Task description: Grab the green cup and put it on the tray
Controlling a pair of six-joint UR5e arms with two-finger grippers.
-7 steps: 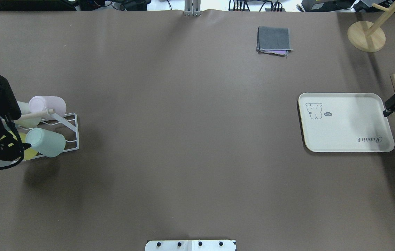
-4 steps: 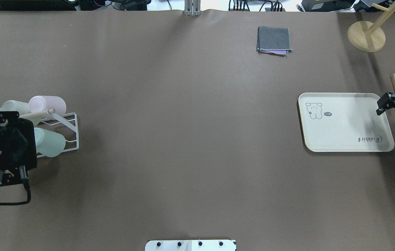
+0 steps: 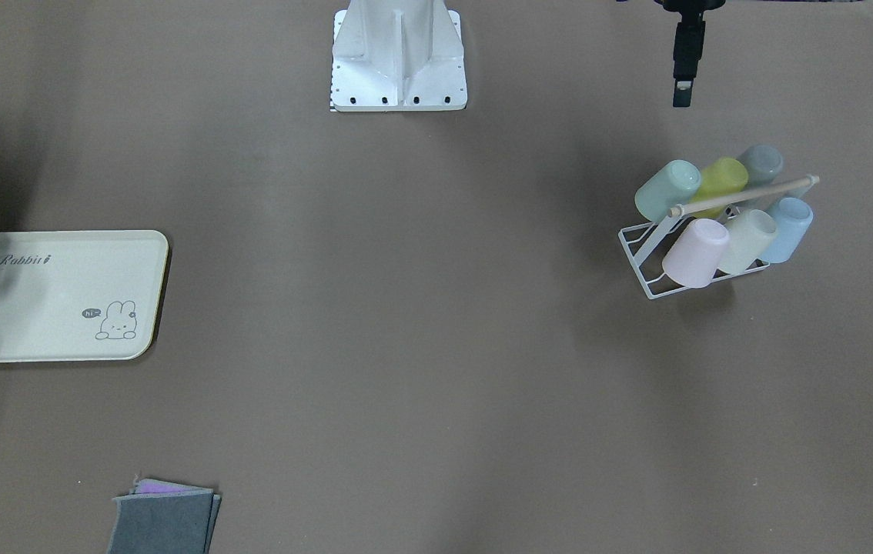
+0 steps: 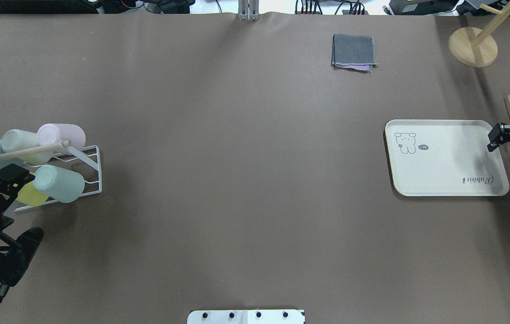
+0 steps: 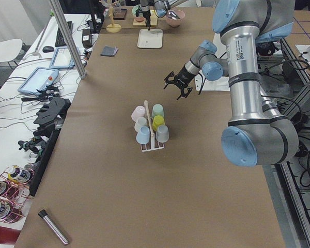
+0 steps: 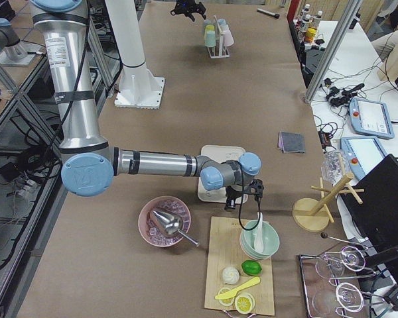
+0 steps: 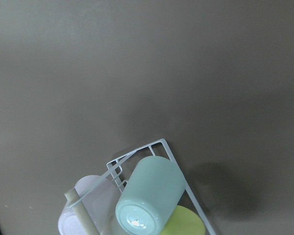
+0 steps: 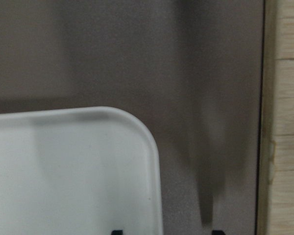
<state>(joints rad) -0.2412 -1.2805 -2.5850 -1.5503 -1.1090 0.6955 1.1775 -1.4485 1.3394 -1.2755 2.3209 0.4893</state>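
Overhead exterior view puts your green cup [image 4: 59, 183] upside down in the wire rack [image 4: 99, 171], left; tray [image 4: 444, 171] far right. On the left gripper [image 4: 20, 204] and right gripper [image 4: 504, 137], fingers stand released, empty. Expect light, stiff, slick plastic: pinch across its side wall.

**Illumination and picture quality: even, diffuse light from above; soft shadows; exterior views sharp.**

In the overhead view the table [image 4: 246, 180] is evenly lit, with a slightly paler band across its middle. A soft-edged shadow lies under the right gripper [image 4: 494, 136] jaws on the tray [image 4: 453, 166]. Another lies on the table near the left gripper [image 5: 174, 88] jaws, beside the rack [image 4: 99, 171]. The right wrist view is soft and low in contrast, and blurred dark bands run ahead of the jaws across table and tray corner. The left wrist view dims toward its top. There the green cup [image 7: 149, 196], ahead of the jaws, is sharp, with small glare spots on its base.
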